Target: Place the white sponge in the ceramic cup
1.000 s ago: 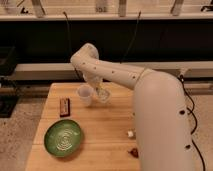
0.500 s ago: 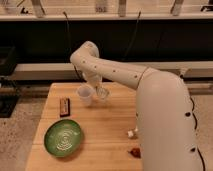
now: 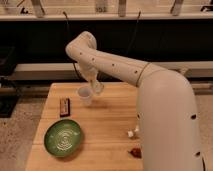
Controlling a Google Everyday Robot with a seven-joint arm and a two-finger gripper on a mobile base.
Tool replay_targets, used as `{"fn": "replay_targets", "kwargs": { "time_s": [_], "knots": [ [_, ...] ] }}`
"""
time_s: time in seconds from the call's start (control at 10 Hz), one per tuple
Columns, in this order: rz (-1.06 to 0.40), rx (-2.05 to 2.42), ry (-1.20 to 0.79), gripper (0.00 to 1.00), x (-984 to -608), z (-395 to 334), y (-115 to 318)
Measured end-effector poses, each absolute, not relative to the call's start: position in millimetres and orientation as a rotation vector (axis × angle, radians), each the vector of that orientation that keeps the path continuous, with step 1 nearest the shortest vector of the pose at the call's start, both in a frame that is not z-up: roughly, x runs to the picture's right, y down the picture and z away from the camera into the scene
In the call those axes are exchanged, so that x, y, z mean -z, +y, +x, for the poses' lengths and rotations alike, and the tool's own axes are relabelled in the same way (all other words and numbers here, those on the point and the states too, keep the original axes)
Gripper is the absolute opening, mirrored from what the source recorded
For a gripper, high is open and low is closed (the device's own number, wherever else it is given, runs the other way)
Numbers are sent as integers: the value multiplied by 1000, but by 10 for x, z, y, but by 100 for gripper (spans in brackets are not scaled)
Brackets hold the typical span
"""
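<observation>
Surface (image 3: 107,127): pale wooden top, seen from above and in front; dark shelving and a light rail behind its far edge.
Arm (image 3: 150,95): large white arm, entering from the near right corner, rising, then bending down toward the far left part of the surface.
End effector (image 3: 96,86): low over the surface near the far edge, left of centre, just right of the ceramic cup – cannot tell how far open, nor whether anything is held.
Ceramic cup (image 3: 85,94): small, pale, upright, wider at the rim; near the far edge, left of centre, touching or almost touching the end effector.
White sponge (image 3: 97,87): a whitish patch at the tip of the end effector, just right of the cup's rim – not clearly separable from the fingers.
Green bowl (image 3: 63,137): round, with a pale pattern inside; near the near left corner.
Dark bar (image 3: 64,106): small brown oblong, close to the left edge, between bowl and far edge.
Small white item (image 3: 132,132): beside the arm, toward the right edge.
Reddish item (image 3: 135,152): close to the near edge, against the arm.
</observation>
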State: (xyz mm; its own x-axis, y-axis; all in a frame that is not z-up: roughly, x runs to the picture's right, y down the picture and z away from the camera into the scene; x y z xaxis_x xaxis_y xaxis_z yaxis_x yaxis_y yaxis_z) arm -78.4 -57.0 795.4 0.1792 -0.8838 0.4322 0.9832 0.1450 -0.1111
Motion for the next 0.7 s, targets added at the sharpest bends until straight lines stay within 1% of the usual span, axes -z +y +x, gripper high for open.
{"fn": "replay_targets", "kwargs": {
  "time_s": [0.4, 0.7],
  "knots": [
    [-342, 1390, -349, 4, -7897, -1013, -741],
    [-326, 1389, -400, 4, -7972, -1120, -728]
  ]
}}
